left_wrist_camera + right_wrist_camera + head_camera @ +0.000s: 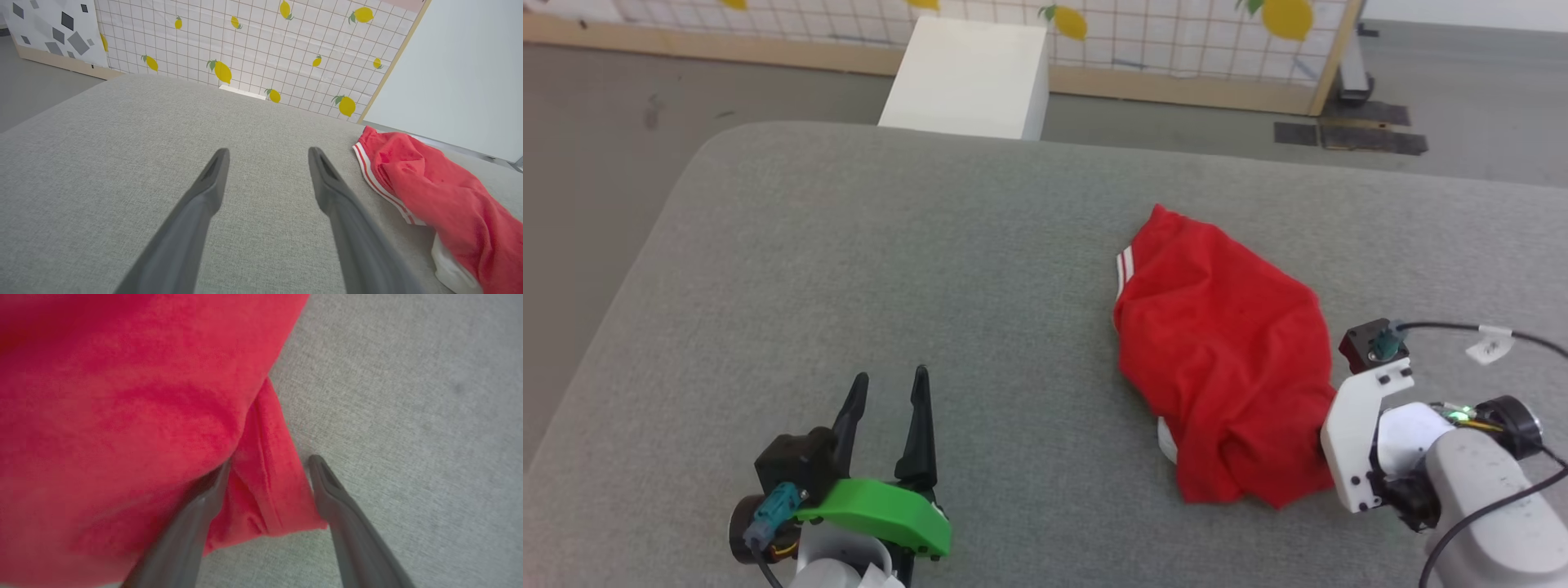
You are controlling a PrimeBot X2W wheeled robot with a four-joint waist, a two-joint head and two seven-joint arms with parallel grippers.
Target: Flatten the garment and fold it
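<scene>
**Red jersey [1225, 359] crumpled on bench [849, 269]: flattening and folding both pending.**
Right end effector [269, 465] apart, astride a hem fold [265, 498]; left end effector [888, 388] apart, well clear.

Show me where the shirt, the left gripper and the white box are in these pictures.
shirt [1225, 351]: head view, middle of the crumpled red cloth.
left gripper [890, 374]: head view, midway between its two open fingertips.
white box [968, 77]: head view, middle of its broad white face.

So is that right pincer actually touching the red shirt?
Touching. Right wrist view: the right pincer stands open around a fold of the red shirt, one finger pressed against it.
</scene>
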